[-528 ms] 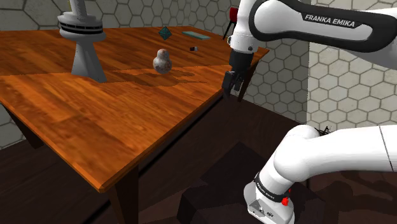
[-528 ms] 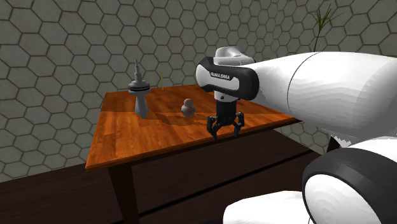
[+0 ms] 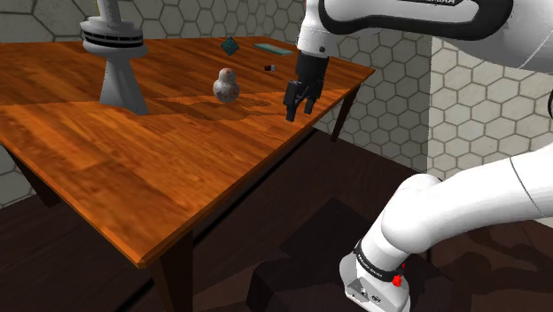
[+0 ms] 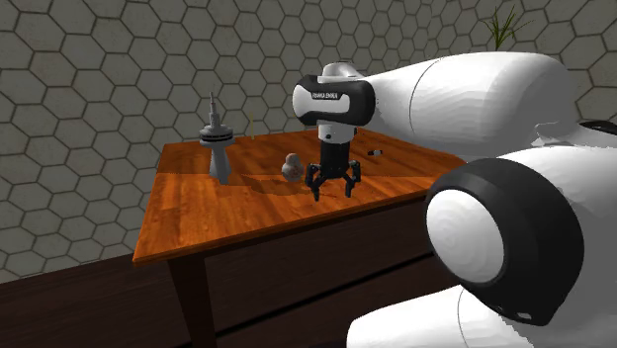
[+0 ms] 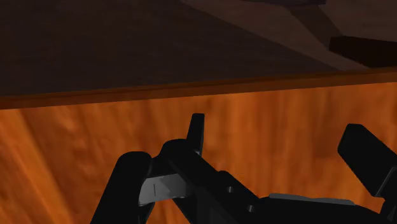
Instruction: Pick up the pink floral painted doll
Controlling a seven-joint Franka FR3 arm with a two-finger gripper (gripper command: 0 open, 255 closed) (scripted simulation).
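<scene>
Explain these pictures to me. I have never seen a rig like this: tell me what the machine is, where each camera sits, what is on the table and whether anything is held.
This is a simulated white robot arm that ends in a black two-finger gripper. The shoulder view looks down from beside the arm's stand. The second exterior view looks at the wooden table from another spot in the room. The wrist view comes from a camera on the hand itself, looking along the fingers. On the table stand a small rounded doll, which is the thing to pick up, a grey tower model, and, at the far end, a small teal piece. The gripper is open and holds nothing. It hovers above the table near its edge, apart from the doll.
</scene>
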